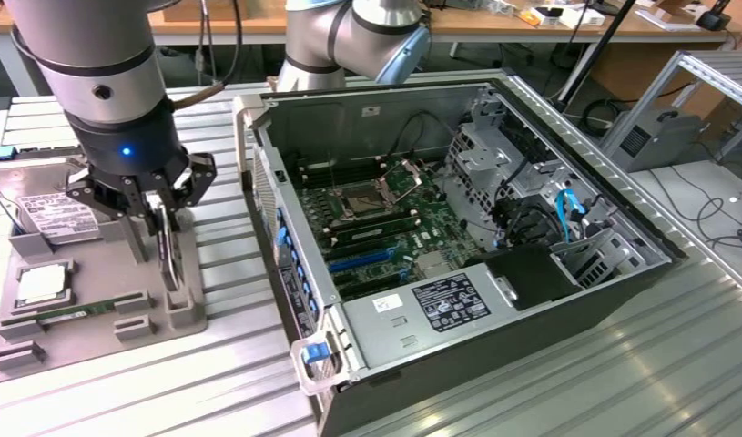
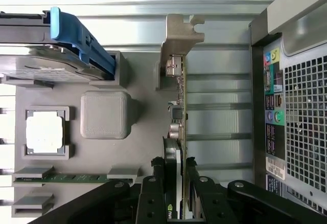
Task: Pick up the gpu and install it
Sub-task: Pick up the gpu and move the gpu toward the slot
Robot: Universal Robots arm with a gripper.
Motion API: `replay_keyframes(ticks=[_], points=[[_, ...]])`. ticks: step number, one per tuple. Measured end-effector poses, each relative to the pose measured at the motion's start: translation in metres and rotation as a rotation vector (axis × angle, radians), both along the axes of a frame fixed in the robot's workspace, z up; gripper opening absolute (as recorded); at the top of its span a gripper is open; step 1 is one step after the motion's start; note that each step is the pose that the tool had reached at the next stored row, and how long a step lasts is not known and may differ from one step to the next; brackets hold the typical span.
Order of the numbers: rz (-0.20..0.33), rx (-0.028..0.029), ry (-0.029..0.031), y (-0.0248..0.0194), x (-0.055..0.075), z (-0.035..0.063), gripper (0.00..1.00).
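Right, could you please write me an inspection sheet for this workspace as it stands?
Surface: slatted metal table with a grey parts tray on it.
Job's things: gpu standing on edge at the tray; open computer case beside the tray.
Clutter: hard drive, processor chip and memory stick in the tray.
Grippers: gripper closed on the gpu from above.
Cables: blue cables inside the case.
Surroundings: wooden bench behind.

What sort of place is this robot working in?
Probably a robotics lab set up for computer assembly: an open desktop PC case, a grey parts tray where the hand grips the gpu, and cluttered workbenches behind.
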State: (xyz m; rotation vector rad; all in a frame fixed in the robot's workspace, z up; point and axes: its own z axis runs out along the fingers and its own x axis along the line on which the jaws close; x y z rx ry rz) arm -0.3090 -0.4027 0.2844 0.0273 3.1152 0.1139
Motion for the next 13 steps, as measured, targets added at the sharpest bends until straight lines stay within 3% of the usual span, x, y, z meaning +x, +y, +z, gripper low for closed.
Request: replay_keyframes(ticks=[13], points=[[0.000, 0.0047, 0.0000, 0.0000, 0.000, 0.0146, 0.27]])
